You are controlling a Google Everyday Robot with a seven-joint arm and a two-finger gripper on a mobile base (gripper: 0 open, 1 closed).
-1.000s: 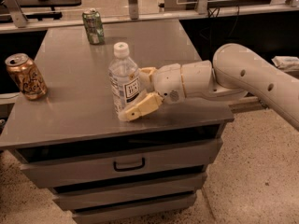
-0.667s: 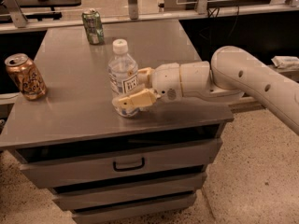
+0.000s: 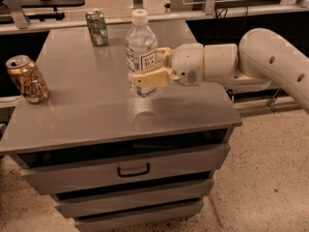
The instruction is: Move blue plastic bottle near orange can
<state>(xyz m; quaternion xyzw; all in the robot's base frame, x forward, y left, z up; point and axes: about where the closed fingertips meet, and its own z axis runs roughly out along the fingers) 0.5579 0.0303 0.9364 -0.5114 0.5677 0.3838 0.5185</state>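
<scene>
Gripper [image 3: 146,67] clasped around blue plastic bottle [image 3: 140,36]

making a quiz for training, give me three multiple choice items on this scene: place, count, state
1. Where is the orange can? A) far left of the table B) on the floor C) in a drawer
2. How many cans are on the table? A) one B) two C) three
3. What is the hand doing? A) hanging open B) closed on the blue plastic bottle mid-table C) gripping a can
Answers: A, it stands far left; B, orange can plus green can; B, fingers flank the bottle.
</scene>
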